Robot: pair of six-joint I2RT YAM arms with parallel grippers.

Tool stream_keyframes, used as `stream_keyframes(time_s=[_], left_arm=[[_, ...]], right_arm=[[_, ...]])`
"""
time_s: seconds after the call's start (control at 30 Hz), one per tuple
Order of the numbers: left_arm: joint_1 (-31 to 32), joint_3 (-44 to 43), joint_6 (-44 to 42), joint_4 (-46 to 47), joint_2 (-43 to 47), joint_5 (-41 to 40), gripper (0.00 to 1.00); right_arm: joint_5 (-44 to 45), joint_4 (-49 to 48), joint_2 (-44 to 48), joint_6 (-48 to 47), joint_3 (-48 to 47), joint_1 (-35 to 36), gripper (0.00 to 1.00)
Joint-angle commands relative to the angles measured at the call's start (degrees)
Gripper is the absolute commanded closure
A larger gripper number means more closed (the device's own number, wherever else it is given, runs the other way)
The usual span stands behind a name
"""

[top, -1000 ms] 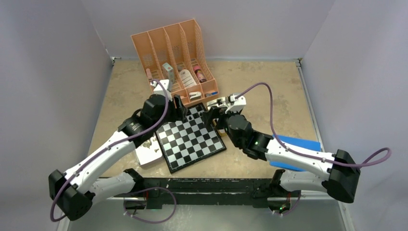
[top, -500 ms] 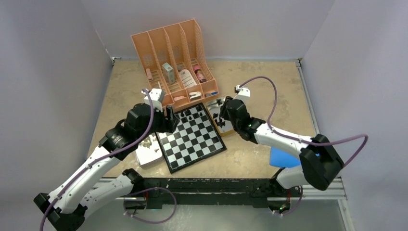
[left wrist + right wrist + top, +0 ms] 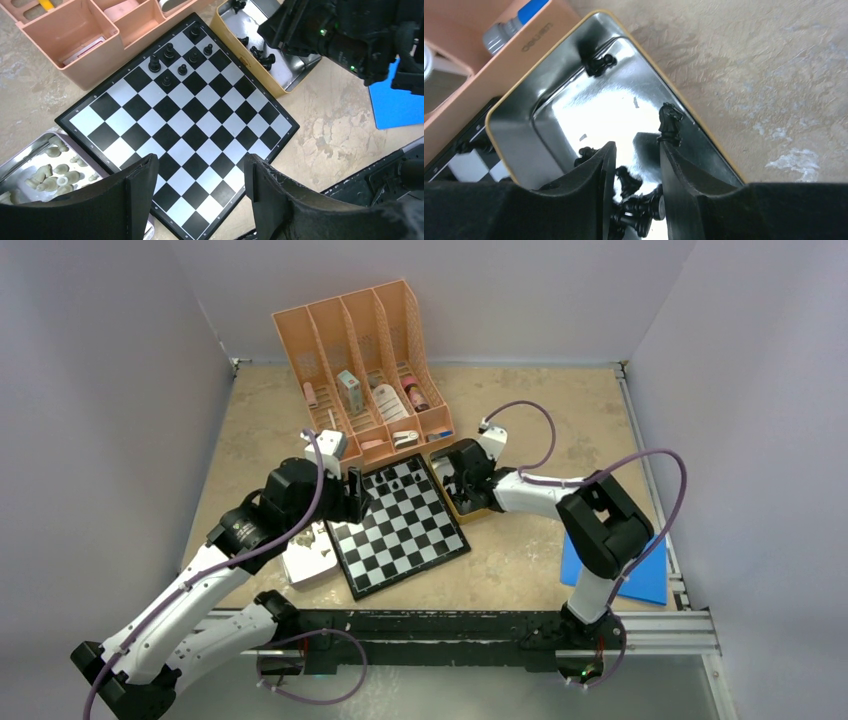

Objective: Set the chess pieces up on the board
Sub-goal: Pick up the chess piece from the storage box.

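Observation:
The board lies in the middle of the table, with several black chess pieces at its far corner. My left gripper hovers open above the board's far left part, nothing between its fingers. My right gripper is down inside the metal tray of black pieces, right of the board. It is part open over a black chess piece lying across the gap in a small cluster. A black knight stands just beyond the right fingertip. Beige pieces lie in a second tray left of the board.
A peach desk organizer with small bottles and boxes stands right behind the board and the black-piece tray. A blue sheet lies at the near right. The right arm's elbow rises above that sheet.
My right gripper has dropped into the black-piece tray and partly closed from wide open over a piece, the arm folding right. My left gripper pulled back left from the board's far corner.

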State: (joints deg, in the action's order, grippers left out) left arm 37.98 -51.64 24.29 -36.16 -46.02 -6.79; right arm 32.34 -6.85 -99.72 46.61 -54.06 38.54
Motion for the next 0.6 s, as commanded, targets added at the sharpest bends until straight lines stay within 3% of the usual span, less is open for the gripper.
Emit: stream_keyframes(time_s=[0.0, 0.57], left_arm=[[0.3, -0.1, -1.4, 1.1, 0.5, 1.9, 0.37], [0.3, 0.0, -1.5, 1.1, 0.7, 2.0, 0.37]], right_arm=[[9.0, 4.2, -2.2, 3.1, -4.9, -0.4, 0.59], [8.7, 2.8, -4.7, -3.1, -6.7, -0.5, 0.59]])
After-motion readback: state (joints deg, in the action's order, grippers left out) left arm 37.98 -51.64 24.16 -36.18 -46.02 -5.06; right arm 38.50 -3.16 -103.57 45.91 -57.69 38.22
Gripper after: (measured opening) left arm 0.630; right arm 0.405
